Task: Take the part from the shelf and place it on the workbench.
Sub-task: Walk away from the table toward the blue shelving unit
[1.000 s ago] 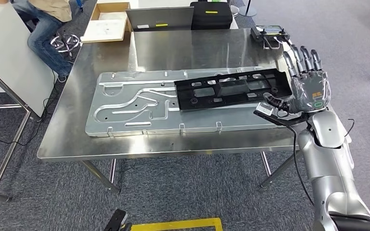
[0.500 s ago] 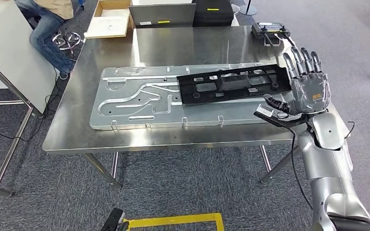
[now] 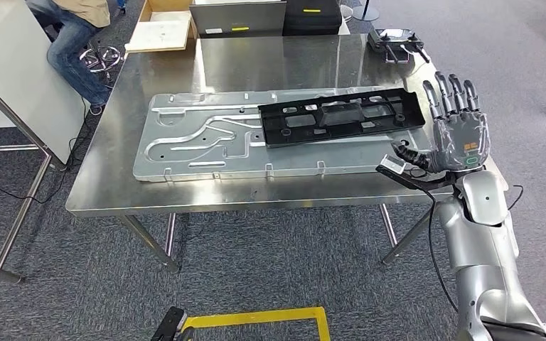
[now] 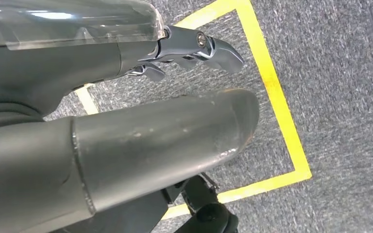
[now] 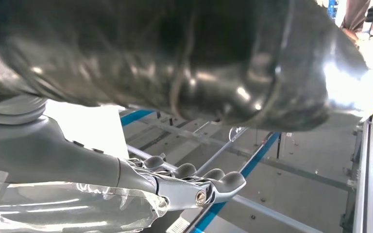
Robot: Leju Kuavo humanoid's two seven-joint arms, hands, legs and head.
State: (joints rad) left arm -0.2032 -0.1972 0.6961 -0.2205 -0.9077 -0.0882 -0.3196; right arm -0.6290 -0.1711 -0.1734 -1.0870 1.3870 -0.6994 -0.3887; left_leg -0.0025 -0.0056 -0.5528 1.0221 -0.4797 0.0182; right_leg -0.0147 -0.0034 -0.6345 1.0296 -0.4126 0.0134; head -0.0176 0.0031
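Landmark: the steel table (image 3: 284, 195) serves as the workbench, and every place below is given from it.
Person: someone in jeans (image 3: 71, 42) sits off the table's far left corner.
Metal plate: a long stamped grey plate (image 3: 199, 145) lies flat along the middle of the table.
Part: the black plastic part (image 3: 341, 118) lies flat on the table, resting on the right half of the metal plate; nothing holds it.
Right hand: the right hand (image 3: 455, 131) is raised at the table's right edge, palm toward the table, fingers (image 3: 449, 94) spread apart and empty.
Change: over the last second the whole view has slid, so the camera has moved; against the table, the right hand has drawn back from the part's right end.
Meaning: the placing looks done, and what remains is probably only withdrawing the arm.
Part to hand: the part's right end is near the right hand but clearly apart, farther in over the table.
Left hand: the left hand (image 4: 194, 48) hangs over carpet with yellow floor tape (image 4: 277, 107); its fingers look open with nothing in them.
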